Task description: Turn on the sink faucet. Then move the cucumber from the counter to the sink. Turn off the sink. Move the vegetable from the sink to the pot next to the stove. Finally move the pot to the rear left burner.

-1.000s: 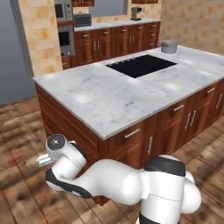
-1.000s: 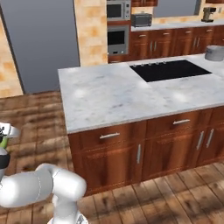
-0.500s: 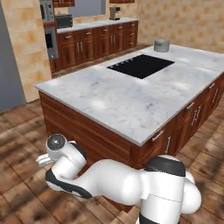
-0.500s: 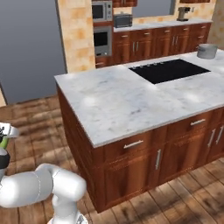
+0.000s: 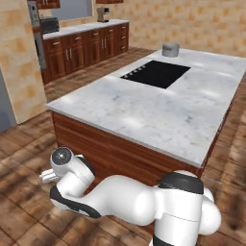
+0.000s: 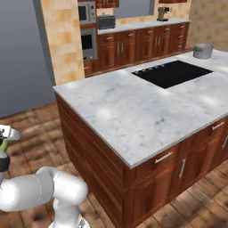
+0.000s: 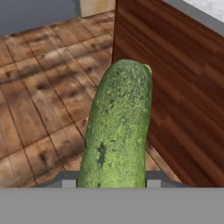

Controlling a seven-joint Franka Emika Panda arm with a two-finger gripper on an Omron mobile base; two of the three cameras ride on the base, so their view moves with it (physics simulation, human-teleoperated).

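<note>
We hold the cucumber (image 7: 117,127) in our gripper (image 7: 113,183), jaws clamped on its lower end; in the hand view it rises from between the finger tips, dark green and pebbled, with its far tip against the brown cabinet side (image 7: 183,83) of the island and the wooden floor (image 7: 39,100) beyond it. In the right base view a sliver of green (image 6: 3,145) shows at the far left edge, over the floor, where our hand hangs higher than the counter top. In the left base view our arm (image 5: 110,197) is folded at the near left corner of the island, its wrist well above the floor.

The counter (image 5: 158,110) is a white marble island on reddish-brown cabinets, stretching away to the right. The black stove (image 5: 156,73) is set into its far part. The grey pot (image 5: 170,49) stands on the marble just beyond the stove's far edge; in the right base view it sits at the far right of the island (image 6: 203,50), beside the stove (image 6: 173,73).

Along the far wall runs another run of brown cabinets (image 6: 133,44) with a pale top, carrying a small appliance (image 6: 163,13) at its right end. A wall oven (image 6: 87,42) and microwave (image 6: 86,13) are built into a tan tiled column to its left.
</note>
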